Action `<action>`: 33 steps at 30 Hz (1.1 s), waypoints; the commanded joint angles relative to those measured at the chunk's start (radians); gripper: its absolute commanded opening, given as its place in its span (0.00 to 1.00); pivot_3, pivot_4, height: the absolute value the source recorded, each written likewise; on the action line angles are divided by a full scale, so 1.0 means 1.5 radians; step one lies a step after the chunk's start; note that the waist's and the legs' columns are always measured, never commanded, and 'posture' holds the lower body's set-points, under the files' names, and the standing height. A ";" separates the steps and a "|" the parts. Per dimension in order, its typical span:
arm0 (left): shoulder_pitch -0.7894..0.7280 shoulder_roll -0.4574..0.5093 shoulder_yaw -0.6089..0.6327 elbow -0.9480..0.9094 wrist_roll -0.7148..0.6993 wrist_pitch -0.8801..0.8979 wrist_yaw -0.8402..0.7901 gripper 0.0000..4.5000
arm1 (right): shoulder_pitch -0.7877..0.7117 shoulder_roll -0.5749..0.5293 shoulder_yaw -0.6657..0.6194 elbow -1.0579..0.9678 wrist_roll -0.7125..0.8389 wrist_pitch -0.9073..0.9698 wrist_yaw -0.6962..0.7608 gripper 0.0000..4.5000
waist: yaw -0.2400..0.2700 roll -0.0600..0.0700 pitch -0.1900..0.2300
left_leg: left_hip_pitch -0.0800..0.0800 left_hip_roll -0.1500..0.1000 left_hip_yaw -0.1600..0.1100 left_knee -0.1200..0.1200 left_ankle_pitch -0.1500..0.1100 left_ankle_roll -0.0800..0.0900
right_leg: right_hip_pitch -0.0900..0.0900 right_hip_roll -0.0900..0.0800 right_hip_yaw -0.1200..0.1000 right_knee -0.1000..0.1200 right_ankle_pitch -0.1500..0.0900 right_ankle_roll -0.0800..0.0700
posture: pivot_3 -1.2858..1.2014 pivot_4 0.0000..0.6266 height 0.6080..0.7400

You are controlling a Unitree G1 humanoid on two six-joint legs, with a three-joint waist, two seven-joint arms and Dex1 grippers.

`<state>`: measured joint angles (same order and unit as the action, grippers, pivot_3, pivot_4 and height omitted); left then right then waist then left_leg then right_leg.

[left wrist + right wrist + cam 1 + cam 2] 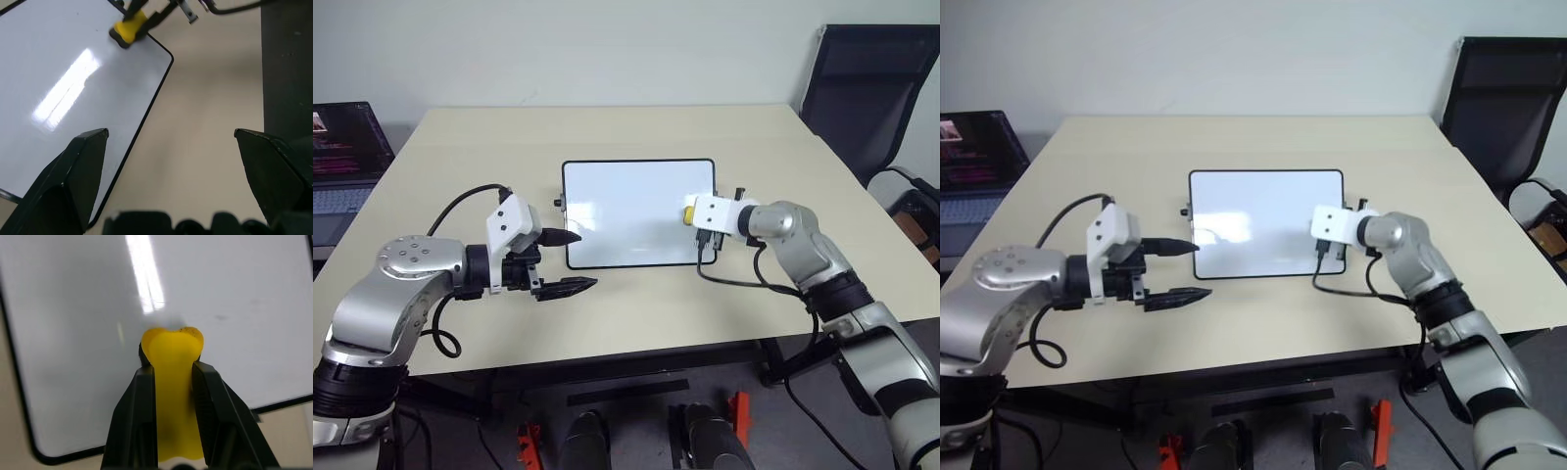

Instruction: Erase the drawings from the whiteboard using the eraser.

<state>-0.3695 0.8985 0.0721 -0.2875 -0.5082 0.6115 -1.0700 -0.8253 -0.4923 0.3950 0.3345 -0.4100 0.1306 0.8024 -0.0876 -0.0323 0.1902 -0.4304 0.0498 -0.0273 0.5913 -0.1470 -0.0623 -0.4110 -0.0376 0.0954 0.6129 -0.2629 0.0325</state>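
Spanning most of the head views, the beige bench (pixel 636 137) carries the whiteboard (pixel 626 211), which lies flat near its middle with its long sides running across the robot's front. A laptop (pixel 342 157) sits at the bench's far left edge and a dark chair (pixel 876 88) stands off its right side.

The right arm reaches in from the right with its elbow bent, its forearm angled toward the board's right short side and tipped somewhat downward. The right gripper (pixel 170 377) has its jaws clamped on the eraser (pixel 172 382): one black finger presses each long flank, squeezing the yellow block so that its free end bulges out beyond the fingertips. That bulging end sits on the white surface just inside the board's right edge, about midway along it.

The left arm comes in from the left, bent at the elbow, with the left gripper (pixel 570 262) pointing right and slightly down. Its jaws stand wide apart and hold nothing; one finger's tip lies over the board's near left corner, the other over bare bench just in front of the board's near edge.

Where the board's face shows, it reads plain white with a streak of glare; I can make out no drawings on it.
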 commanded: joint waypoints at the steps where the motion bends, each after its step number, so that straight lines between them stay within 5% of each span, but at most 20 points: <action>1: -0.015 -0.008 0.006 0.003 0.006 -0.013 0.015 1.00 | 0.024 0.012 -0.007 -0.065 -0.003 0.033 -0.011 0.15 | 0.000 0.000 0.000 | 0.000 0.000 0.001 0.000 0.001 0.001 | -0.001 0.000 0.000 0.000 0.000 0.000 | 0.52 0.24 1.00; 4: -0.015 -0.016 0.010 0.017 0.023 -0.023 0.039 1.00 | 0.040 0.022 -0.052 -0.167 0.033 0.092 -0.008 0.15 | 0.001 0.000 0.000 | -0.001 0.000 0.004 0.000 0.002 0.003 | -0.004 -0.001 0.002 0.001 0.003 0.003 | 0.52 0.24 1.00; 9: 0.003 -0.030 0.029 0.017 0.026 -0.032 0.066 1.00 | 0.104 0.059 -0.190 -0.461 0.140 0.359 0.004 0.15 | 0.008 -0.005 0.002 | -0.003 -0.001 0.007 0.001 0.003 0.004 | -0.008 -0.003 0.005 0.006 0.026 0.025 | 0.52 0.24 1.00; 13: 0.015 -0.055 0.029 -0.006 0.015 -0.034 0.086 1.00 | 0.170 0.068 -0.267 -0.557 0.147 0.490 -0.056 0.15 | 0.023 -0.006 0.002 | -0.003 0.001 0.001 -0.001 -0.003 -0.005 | -0.010 0.001 0.000 0.013 0.026 0.029 | 0.52 0.24 1.00; 22: -0.027 -0.068 -0.041 -0.031 -0.015 -0.027 0.004 1.00 | 0.311 0.073 -0.348 -0.625 0.194 0.670 -0.129 0.15 | 0.027 -0.006 0.002 | -0.006 0.002 0.001 0.000 -0.014 -0.013 | -0.017 0.003 0.001 0.023 0.015 0.030 | 0.52 0.24 1.00; 33: -0.168 -0.119 -0.187 0.025 0.014 -0.074 -0.155 1.00 | 0.322 0.114 -0.426 -0.582 0.279 0.758 -0.200 0.15 | 0.021 -0.006 0.002 | -0.002 0.002 0.000 0.004 -0.011 -0.010 | -0.010 0.003 0.001 0.023 0.013 0.030 | 0.52 0.24 1.00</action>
<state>-0.5891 0.7304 -0.1942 -0.2595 -0.4969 0.5275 -1.2789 -0.3341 -0.3207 -0.2066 -0.5378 -0.0110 1.2659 0.5224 -0.0568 -0.0412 0.1930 -0.4330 0.0520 -0.0269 0.5992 -0.1642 -0.0770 -0.4243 -0.0325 0.0970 0.6469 -0.2429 0.0768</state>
